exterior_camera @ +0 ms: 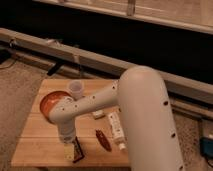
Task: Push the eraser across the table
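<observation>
The eraser [78,152], a small block with a black rim and a brownish face, lies near the front edge of the table [40,142], a small square top of light wooden planks. My gripper [69,149] hangs from the white arm straight down onto the table. It stands against the eraser's left side, and the wrist hides part of the eraser.
An orange bowl [49,102] sits at the back left with a white cup [76,88] behind it. A reddish-brown oblong piece [103,140], a small white block [98,114] and a white tube [116,128] lie to the right. The table's front edge is close.
</observation>
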Tool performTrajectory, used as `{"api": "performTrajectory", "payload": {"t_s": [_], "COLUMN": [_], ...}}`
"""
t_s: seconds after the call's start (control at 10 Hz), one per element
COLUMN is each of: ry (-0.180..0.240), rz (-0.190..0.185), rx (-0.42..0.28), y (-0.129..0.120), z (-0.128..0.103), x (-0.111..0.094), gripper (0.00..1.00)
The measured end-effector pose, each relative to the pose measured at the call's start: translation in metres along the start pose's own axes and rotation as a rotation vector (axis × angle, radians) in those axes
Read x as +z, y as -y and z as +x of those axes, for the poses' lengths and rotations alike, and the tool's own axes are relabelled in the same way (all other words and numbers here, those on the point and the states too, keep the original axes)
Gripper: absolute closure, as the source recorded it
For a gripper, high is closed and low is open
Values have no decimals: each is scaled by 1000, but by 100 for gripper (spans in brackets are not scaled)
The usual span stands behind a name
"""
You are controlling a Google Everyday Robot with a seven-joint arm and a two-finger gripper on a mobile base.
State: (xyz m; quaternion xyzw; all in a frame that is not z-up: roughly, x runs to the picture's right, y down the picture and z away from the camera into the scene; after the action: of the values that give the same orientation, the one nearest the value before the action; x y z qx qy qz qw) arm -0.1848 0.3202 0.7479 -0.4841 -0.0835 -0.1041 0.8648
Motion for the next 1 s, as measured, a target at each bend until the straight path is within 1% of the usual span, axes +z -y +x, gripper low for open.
{"api": "performTrajectory", "payload": {"t_s": [0.3, 0.7, 0.9, 1.0], "ry": [-12, 0, 8, 15], "rz": [-13, -22, -37, -52], "rx": [4, 24, 41, 53], "y": [-23, -70, -92, -105], "z": [8, 14, 21, 23], "x": [-1, -8, -6, -3], "gripper": [20, 20, 20, 20]}}
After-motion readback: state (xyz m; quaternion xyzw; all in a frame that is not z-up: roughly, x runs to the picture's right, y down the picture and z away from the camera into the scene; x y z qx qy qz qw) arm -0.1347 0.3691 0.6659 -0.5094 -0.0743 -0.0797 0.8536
